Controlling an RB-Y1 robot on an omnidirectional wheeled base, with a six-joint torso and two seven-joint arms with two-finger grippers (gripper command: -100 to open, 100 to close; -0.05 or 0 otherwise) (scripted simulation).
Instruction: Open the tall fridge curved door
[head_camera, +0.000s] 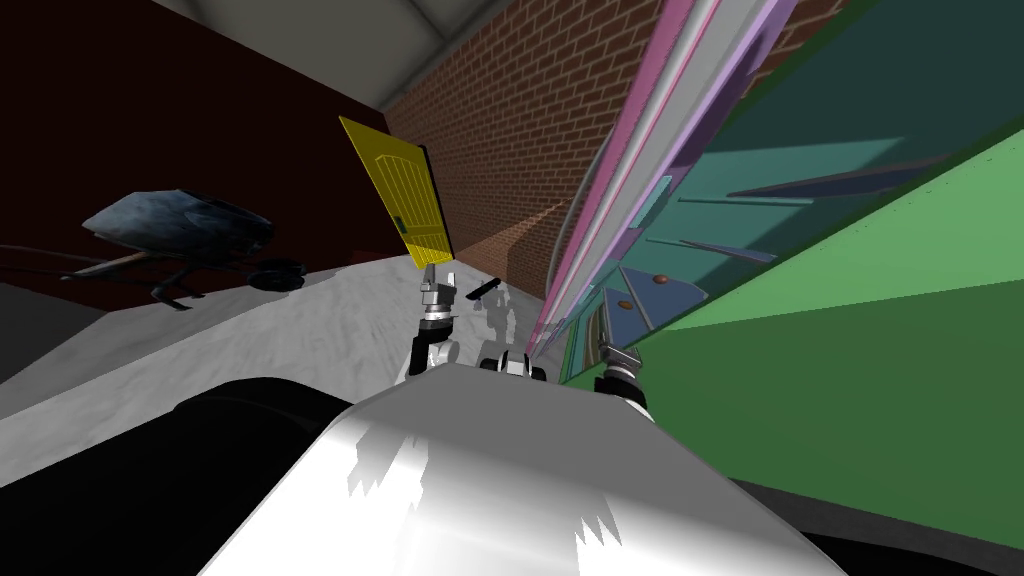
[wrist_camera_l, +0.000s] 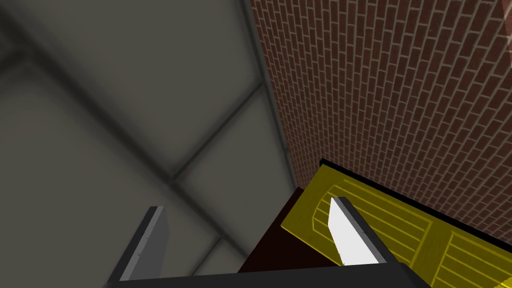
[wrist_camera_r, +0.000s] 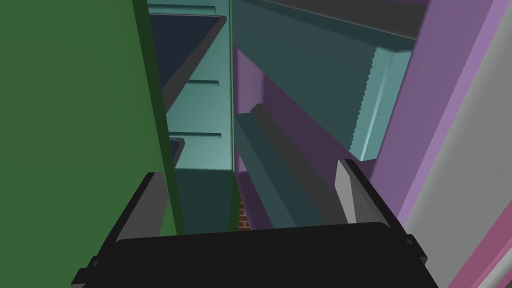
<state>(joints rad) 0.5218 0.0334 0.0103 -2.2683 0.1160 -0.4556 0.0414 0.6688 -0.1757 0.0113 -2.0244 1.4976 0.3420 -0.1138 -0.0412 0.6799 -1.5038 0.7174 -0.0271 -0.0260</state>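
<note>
At the robot's right stands the fridge (head_camera: 880, 330), its outer side green. Its door (head_camera: 650, 130), edged in pink, purple and grey, is ajar, and the gap shows a teal interior.

Contents: the head view shows slanting shelves (head_camera: 690, 295) inside, with two small brown items, one (head_camera: 660, 279) on an upper shelf and one (head_camera: 624, 304) on the shelf below it. What they are cannot be told. The door's purple inner face carries teal bins (wrist_camera_r: 385, 100); what is in them is hidden by their walls.

Right gripper (head_camera: 604, 345): at the gap between the green side and the door, low on the fridge. In the right wrist view the gripper (wrist_camera_r: 247, 200) has its fingers spread with nothing pinched between them. The green side's front edge (wrist_camera_r: 167, 190) runs just beside one finger (wrist_camera_r: 145, 205); the other finger (wrist_camera_r: 350, 192) lies near the door's purple inner face. Whether either touches cannot be told.

Left gripper (head_camera: 440, 275): raised ahead of the chest, in line with a yellow door (head_camera: 405, 195) by the brick wall (head_camera: 500, 130). In the left wrist view the gripper (wrist_camera_l: 247, 235) has its fingers spread, holding nothing.
</note>
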